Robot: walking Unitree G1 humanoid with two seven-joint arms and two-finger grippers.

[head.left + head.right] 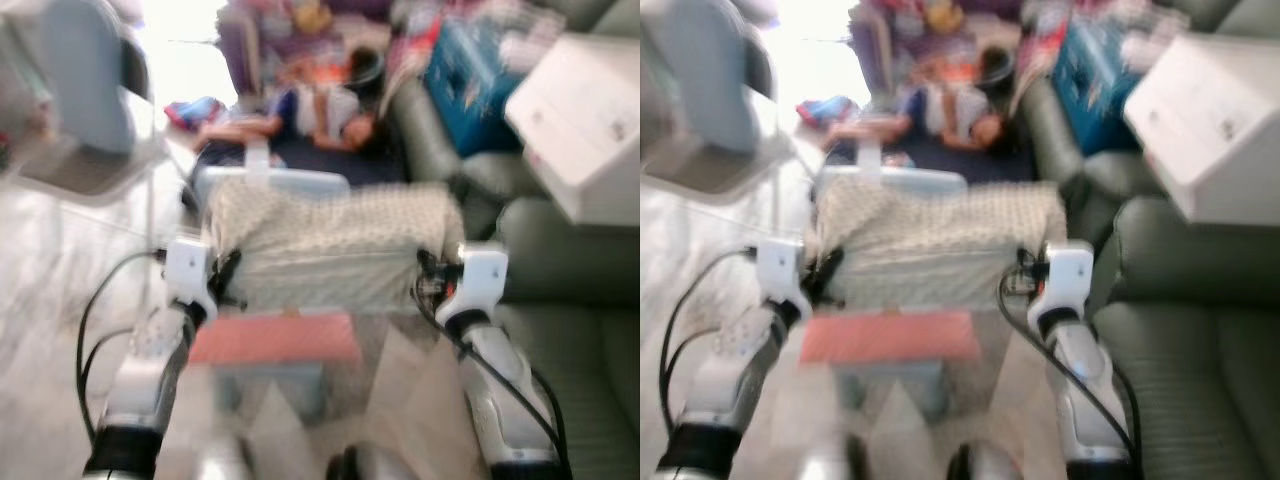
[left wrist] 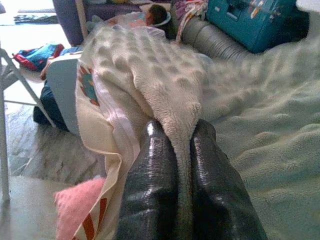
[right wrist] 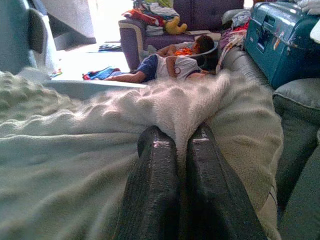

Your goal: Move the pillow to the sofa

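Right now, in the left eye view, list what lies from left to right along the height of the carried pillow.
Left end effector pinching the cushion's edge → cream, bumpy-textured fleece pillow → right end effector pinching the opposite edge → grey-green ribbed sofa.

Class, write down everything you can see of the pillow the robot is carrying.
The pillow is cream and wide, its cover a fluffy, dimpled fleece with a zip along one edge and a coloured print near it. It hangs level between both arms. The left tool pinches a fold of fabric at one end, the right tool at the other. The grey sofa lies to its right.
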